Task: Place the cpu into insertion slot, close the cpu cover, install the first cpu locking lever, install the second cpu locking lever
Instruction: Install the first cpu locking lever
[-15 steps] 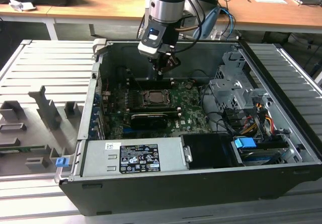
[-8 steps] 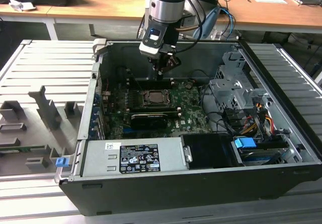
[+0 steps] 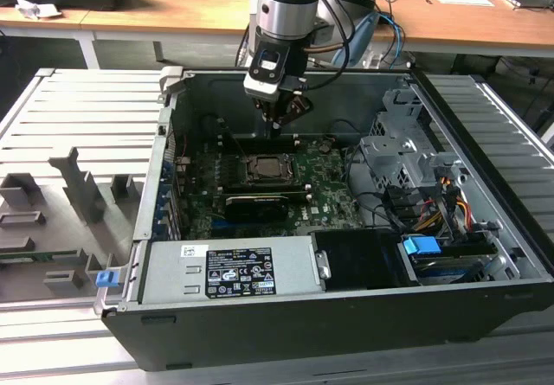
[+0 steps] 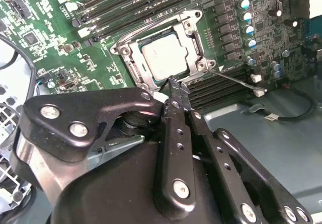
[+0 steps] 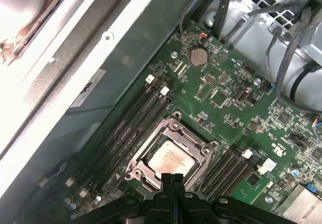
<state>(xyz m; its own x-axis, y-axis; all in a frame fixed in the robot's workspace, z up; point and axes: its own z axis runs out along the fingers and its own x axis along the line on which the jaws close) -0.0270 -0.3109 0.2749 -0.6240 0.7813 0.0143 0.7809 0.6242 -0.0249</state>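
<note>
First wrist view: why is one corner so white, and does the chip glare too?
In the first wrist view, light past the case wall washes that corner white; the cpu only gleams softly. In the second wrist view, the pincer looms dark.

Exterior view: I look down from high and well back into the open computer case. Both wrist views: I sit close above the motherboard, facing down past the gripper. Shared by all three: the cpu.

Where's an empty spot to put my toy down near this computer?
Bare ribbed table on the exterior view's right of the computer case. Inside, the green board, cables and gripper crowd the space; the tray holds grey blocks.
</note>
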